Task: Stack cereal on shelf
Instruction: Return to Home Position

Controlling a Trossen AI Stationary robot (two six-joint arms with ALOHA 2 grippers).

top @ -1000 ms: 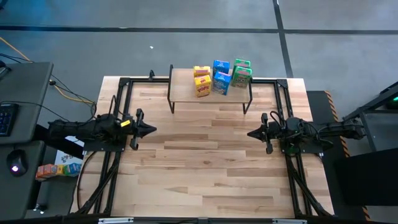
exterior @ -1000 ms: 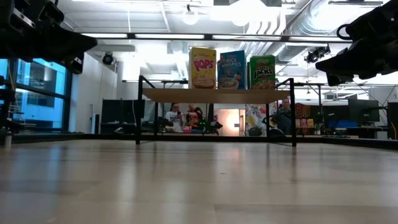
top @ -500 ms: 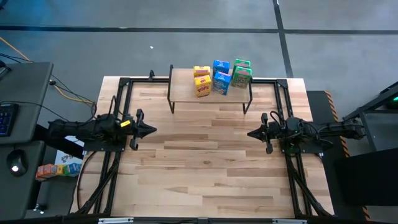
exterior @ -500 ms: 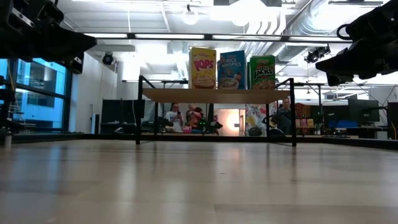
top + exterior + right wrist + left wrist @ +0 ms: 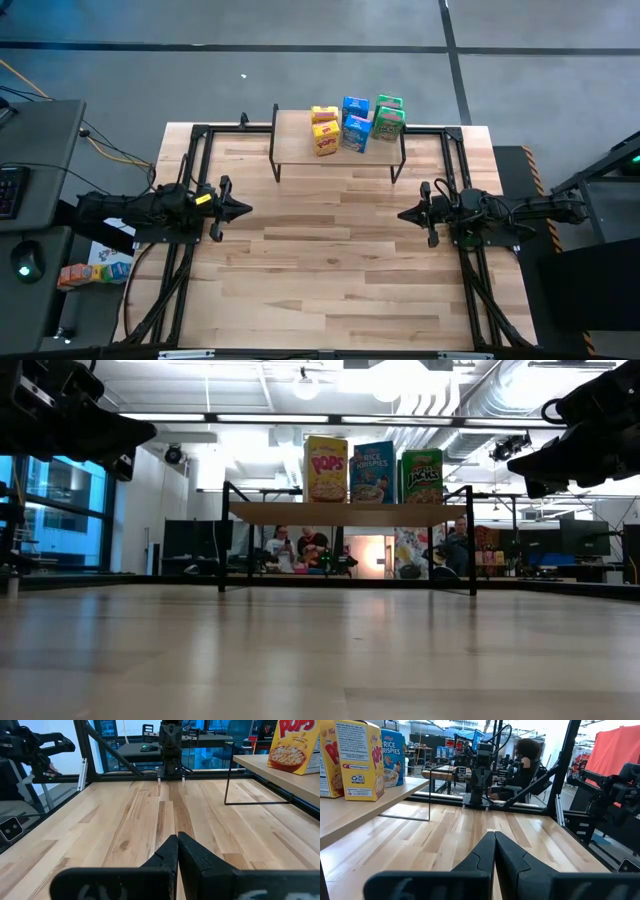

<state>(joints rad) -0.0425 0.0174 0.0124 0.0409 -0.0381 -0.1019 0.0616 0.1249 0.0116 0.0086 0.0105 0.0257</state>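
Observation:
Several miniature cereal boxes stand on their bases on the shelf [image 5: 295, 140] at the table's far edge: yellow ones [image 5: 324, 131], blue ones [image 5: 354, 124] and green ones [image 5: 388, 117]. The low view shows a yellow box [image 5: 326, 469], a blue box [image 5: 372, 472] and a green box [image 5: 421, 476] in a row on the shelf [image 5: 345, 513]. My left gripper [image 5: 246, 209] is shut and empty at the table's left side. My right gripper [image 5: 402, 213] is shut and empty at the right side. Both are above the table, far from the boxes.
Black metal frames [image 5: 190, 160] run along the table's left and right sides. The wood tabletop [image 5: 330, 260] lies bare between the two grippers and toward the near edge. People sit in the room behind the table [image 5: 300, 548].

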